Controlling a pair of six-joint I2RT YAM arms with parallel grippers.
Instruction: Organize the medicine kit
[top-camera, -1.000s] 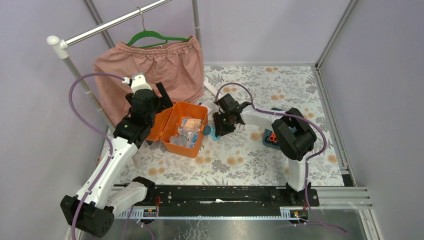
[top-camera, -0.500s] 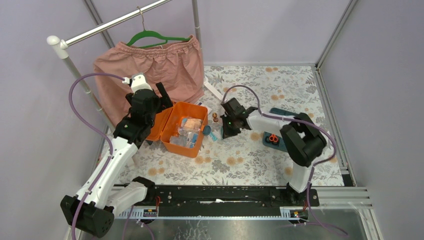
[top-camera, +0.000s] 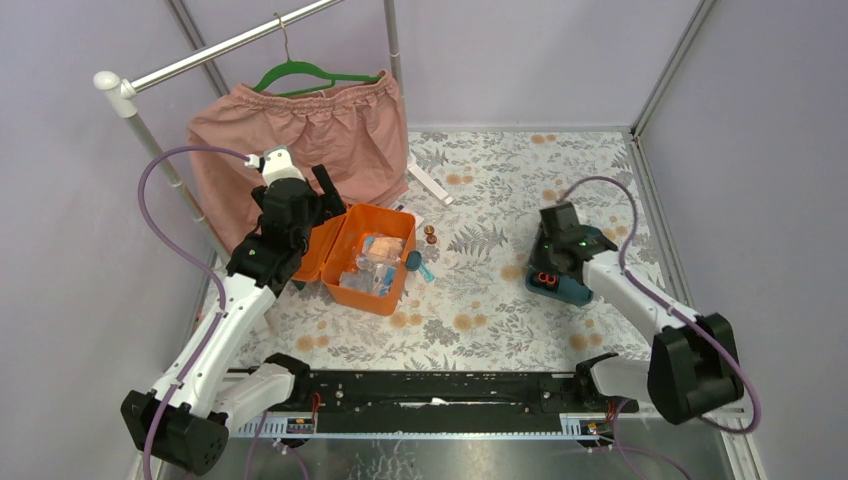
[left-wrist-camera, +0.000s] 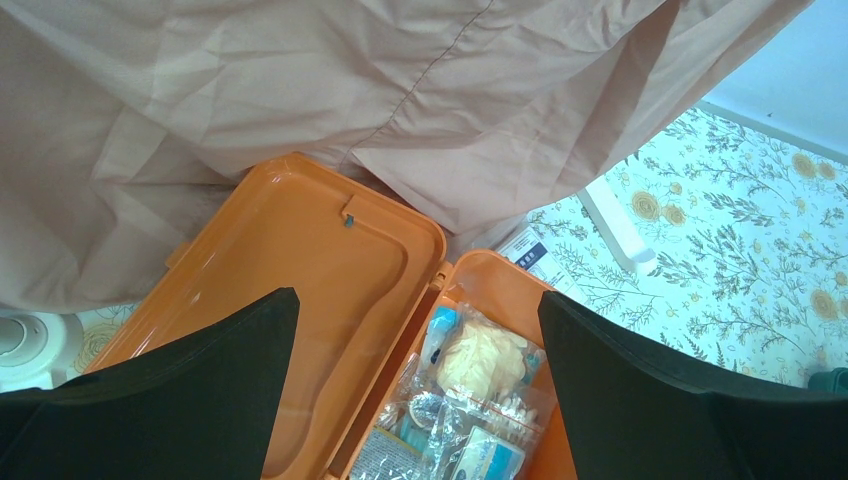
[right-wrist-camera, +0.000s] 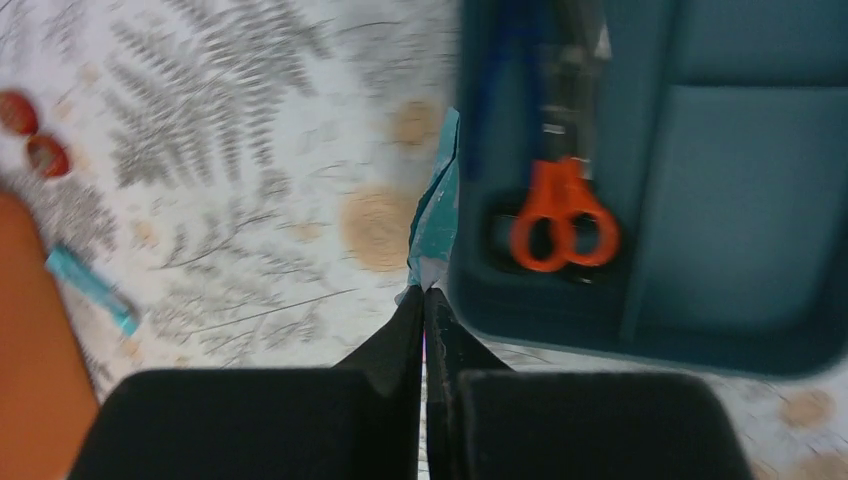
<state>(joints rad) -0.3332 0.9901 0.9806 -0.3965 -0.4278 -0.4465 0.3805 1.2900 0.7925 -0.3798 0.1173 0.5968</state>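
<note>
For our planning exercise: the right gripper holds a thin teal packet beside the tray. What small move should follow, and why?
Probably shift the right gripper sideways over the tray: its teal packet hangs just outside the rim, not yet above a compartment.

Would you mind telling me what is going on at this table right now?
The right gripper is shut on a thin teal packet, holding it beside the teal insert tray, where orange-handled scissors lie. The left gripper hangs open above the open orange box, which holds bagged supplies.
</note>
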